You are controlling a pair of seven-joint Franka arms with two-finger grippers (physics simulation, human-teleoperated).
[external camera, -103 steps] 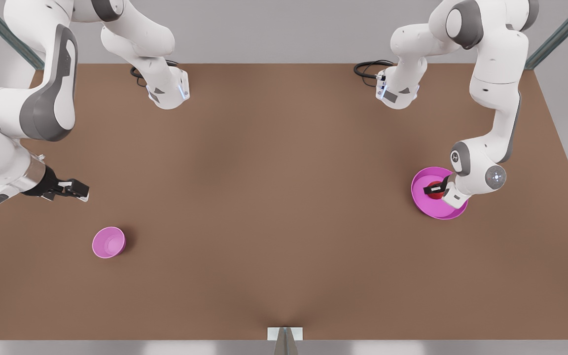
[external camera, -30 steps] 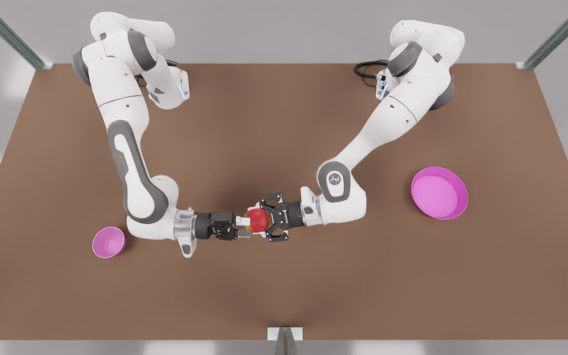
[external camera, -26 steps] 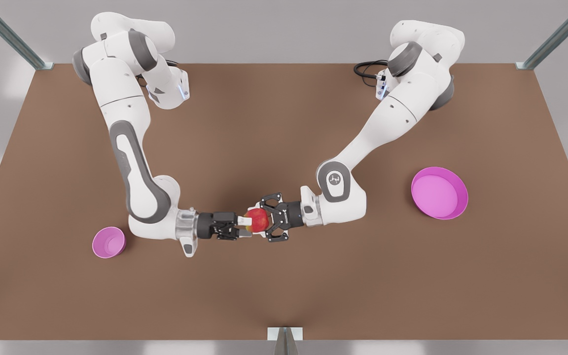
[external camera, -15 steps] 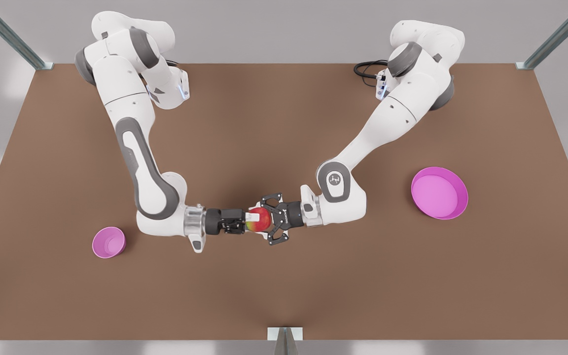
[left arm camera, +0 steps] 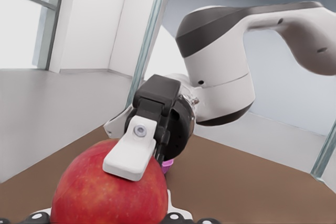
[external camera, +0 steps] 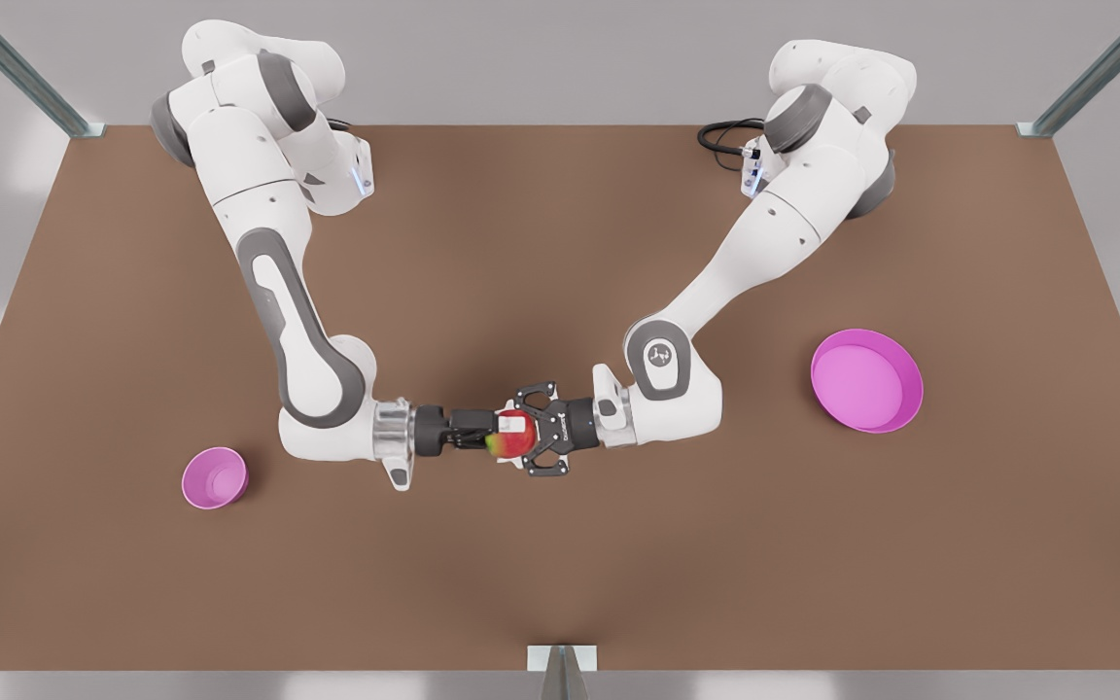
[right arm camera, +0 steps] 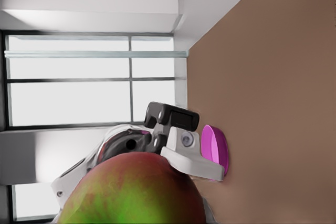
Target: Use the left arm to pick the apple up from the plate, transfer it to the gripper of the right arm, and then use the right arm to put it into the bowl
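Note:
The red apple (external camera: 519, 444) hangs above mid-table between the two grippers, which meet nose to nose. My left gripper (external camera: 527, 437), the black lattice one reaching in from the front view's right, is shut on it. My right gripper (external camera: 506, 437), behind a silver collar, comes from the front view's left and stands open around the apple's green side, one white fingertip (external camera: 513, 425) lying on its top. The left wrist view shows the apple (left arm camera: 105, 192) close up with that white pad (left arm camera: 131, 153) on its skin. The pink plate (external camera: 866, 381) sits bare at the front view's right. The small bowl (external camera: 214, 477) is at the left.
The brown table (external camera: 560, 564) has a metal bracket (external camera: 561, 659) at its near edge. Both arm bases and a black cable (external camera: 730, 131) stand along the far edge. In the right wrist view the plate (right arm camera: 215, 150) stands behind the apple (right arm camera: 136, 192).
Earlier my left gripper took the apple off the plate and carried it to mid-table. Over the last second my right gripper has slid toward the front view's right until its fingers reach over the apple.

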